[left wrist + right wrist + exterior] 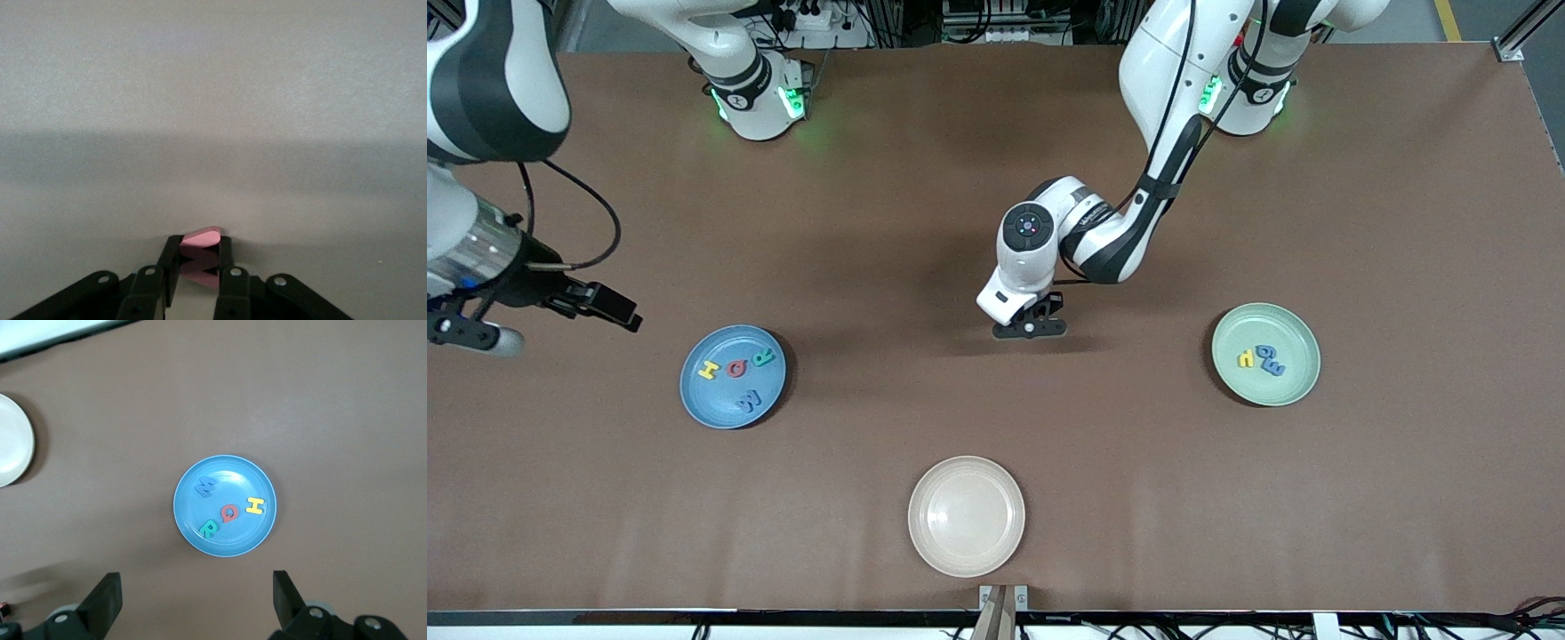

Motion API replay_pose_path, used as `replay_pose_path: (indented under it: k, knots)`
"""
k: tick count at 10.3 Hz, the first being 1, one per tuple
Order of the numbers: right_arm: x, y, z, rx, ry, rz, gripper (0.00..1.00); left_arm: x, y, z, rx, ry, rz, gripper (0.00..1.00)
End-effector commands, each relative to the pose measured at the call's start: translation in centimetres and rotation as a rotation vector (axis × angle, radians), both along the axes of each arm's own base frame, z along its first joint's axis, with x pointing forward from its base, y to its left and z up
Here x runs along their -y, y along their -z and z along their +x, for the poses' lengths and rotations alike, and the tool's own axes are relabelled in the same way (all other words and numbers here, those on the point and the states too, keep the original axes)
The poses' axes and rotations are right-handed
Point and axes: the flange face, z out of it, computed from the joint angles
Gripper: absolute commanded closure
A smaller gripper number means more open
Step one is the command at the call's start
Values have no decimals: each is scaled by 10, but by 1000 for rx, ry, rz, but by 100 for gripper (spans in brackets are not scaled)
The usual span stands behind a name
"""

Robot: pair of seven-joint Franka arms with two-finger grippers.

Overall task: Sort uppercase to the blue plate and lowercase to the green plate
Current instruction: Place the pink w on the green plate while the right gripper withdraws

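Brown tabletop (pixel 1405 222): bare matte sheet under all three plates and both arms.
Blue plate (pixel 694 404): toward the right arm's end of the table, flat on the sheet.
Uppercase on it: yellow H (pixel 708 370), red Q (pixel 737 368), green R (pixel 763 359) in a row; blue W (pixel 749 402) nearer the front camera than those three, all inside the rim.
Green plate (pixel 1294 387): toward the left arm's end, well apart from the blue one.
Lowercase on it: yellow letter (pixel 1246 358) and two blue letters (pixel 1269 359) bunched together near the middle; exact shapes hard to read.
Beige plate (pixel 925 547): nearest the front camera, between the two coloured plates, nothing in it.
Left gripper (pixel 1031 328): down at the table midway between the blue and green plates, fingers (pixel 227 257) pinched together on a small pink-red foam piece (pixel 202 235); which letter, impossible to tell.
Right gripper (pixel 197 603): raised over bare table beside the blue plate, moving, fingers (pixel 107 597) spread wide, nothing between them.
In the way: nothing lying between the left gripper and either coloured plate; beige plate well clear of both.
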Motion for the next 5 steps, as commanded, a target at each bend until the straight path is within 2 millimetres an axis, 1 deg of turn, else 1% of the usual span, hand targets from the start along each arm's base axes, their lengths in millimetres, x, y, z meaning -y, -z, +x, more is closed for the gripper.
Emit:
replay_pose_path:
  k: [1, 2, 3, 4, 5]
  knots:
    - [12, -25, -14, 31, -39, 18, 0, -3, -15, 7, -10, 5, 52, 94]
    - [23, -33, -20, 30, -84, 14, 0, -9, -29, 14, -6, 31, 85, 99]
    - [28, -41, -26, 35, -104, 11, 0, -29, -42, 30, -2, 47, 120, 100]
    - [29, -49, -30, 37, -110, 4, 0, -56, -53, 50, -22, 79, 135, 100]
    - [29, -59, -32, 31, -131, -11, 0, -87, -67, 72, -45, 110, 132, 100]
